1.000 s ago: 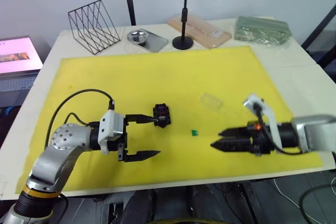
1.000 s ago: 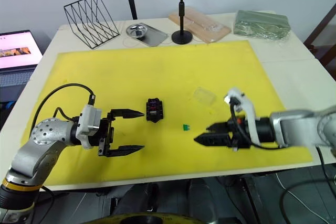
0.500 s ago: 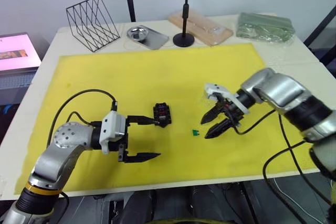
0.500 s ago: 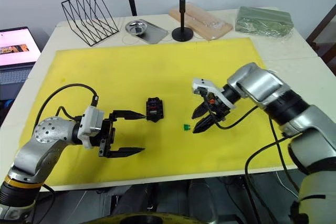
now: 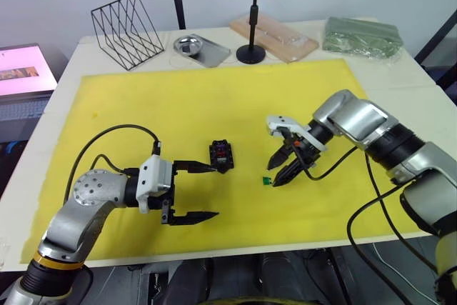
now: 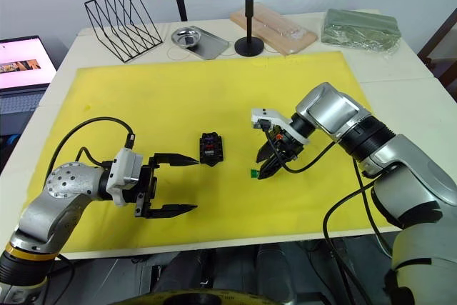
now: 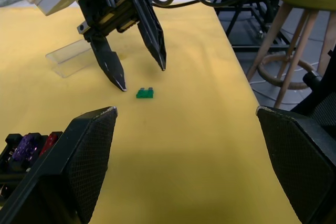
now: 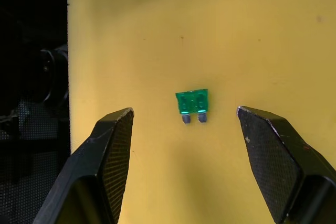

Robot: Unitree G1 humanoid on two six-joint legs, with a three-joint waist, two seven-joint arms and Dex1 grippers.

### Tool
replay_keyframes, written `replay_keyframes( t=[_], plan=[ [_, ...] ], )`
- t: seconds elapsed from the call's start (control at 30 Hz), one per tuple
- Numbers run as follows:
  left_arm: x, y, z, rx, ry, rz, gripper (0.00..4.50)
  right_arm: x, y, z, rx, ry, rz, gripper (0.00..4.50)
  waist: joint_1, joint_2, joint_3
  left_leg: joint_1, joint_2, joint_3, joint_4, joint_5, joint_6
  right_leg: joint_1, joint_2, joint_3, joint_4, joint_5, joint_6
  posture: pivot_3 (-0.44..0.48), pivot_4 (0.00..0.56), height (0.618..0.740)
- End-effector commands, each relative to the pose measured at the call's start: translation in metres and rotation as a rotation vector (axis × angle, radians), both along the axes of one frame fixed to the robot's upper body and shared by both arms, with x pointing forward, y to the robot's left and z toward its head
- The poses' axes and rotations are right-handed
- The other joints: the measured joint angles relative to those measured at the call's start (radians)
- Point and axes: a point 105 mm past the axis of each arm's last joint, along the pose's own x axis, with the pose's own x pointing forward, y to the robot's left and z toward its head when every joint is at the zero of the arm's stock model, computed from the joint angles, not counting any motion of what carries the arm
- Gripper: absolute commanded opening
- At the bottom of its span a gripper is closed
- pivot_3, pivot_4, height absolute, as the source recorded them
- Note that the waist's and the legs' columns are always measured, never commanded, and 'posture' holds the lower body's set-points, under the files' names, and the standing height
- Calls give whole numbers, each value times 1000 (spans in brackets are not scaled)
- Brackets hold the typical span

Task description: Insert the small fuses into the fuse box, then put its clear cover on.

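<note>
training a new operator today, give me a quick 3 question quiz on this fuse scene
1. True or false: the right gripper is shut on the green fuse.
2. Which fuse colours already sit in the fuse box?
3. The clear cover lies: A) on the fuse box B) on the yellow mat C) in the metal tray

Key:
1. False; it is open, with the fuse lying between its fingers.
2. Purple and red.
3. B

Both arms: brushed silver-grey metal shells, rounded joint housings, black segments toward the wrists. Left arm has a gold-yellow ring near the elbow base and small screw heads on the round joint cap. White camera blocks on both wrists. Black cables loop off each forearm. Left gripper (image 5: 191, 192) and right gripper (image 5: 281, 169): two tapered black fingers, textured inner pads (image 8: 113, 145).
</note>
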Motion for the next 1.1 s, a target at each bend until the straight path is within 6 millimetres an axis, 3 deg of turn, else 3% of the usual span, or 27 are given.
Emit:
replay_keyframes(
  t=[0.03,0.13,0.27,0.6,0.87,1.1],
  plan=[
    [-3,-2,6,-2,-35,-11,4500,1,9,11,12,-21,42,3264,-1,0,0,0,0,0,0,0,0,0,0,0,0,0,0,0,150,740],
    [-4,-1,6,-1,-34,-8,4500,2,8,6,-6,-20,48,2935,0,0,0,0,0,0,0,0,0,0,0,0,0,0,0,0,150,740],
    [-4,-1,6,-2,-35,-2,4500,1,11,5,1,1,48,1726,0,0,0,0,0,0,0,0,0,0,0,0,0,0,0,0,150,740],
    [-4,-2,4,6,-36,-8,4500,1,16,1,-10,30,42,1726,0,0,0,0,0,0,0,0,0,0,0,0,1,0,0,0,150,740],
    [-6,-4,3,2,-30,-14,4500,7,9,-16,-65,41,21,1726,0,0,0,0,0,0,0,0,-1,0,0,0,1,0,0,0,150,740],
    [-6,-4,4,2,-30,-12,4500,6,13,-14,-50,55,26,1726,-1,0,0,1,0,0,0,0,-1,0,0,0,2,0,0,0,150,740]
  ],
)
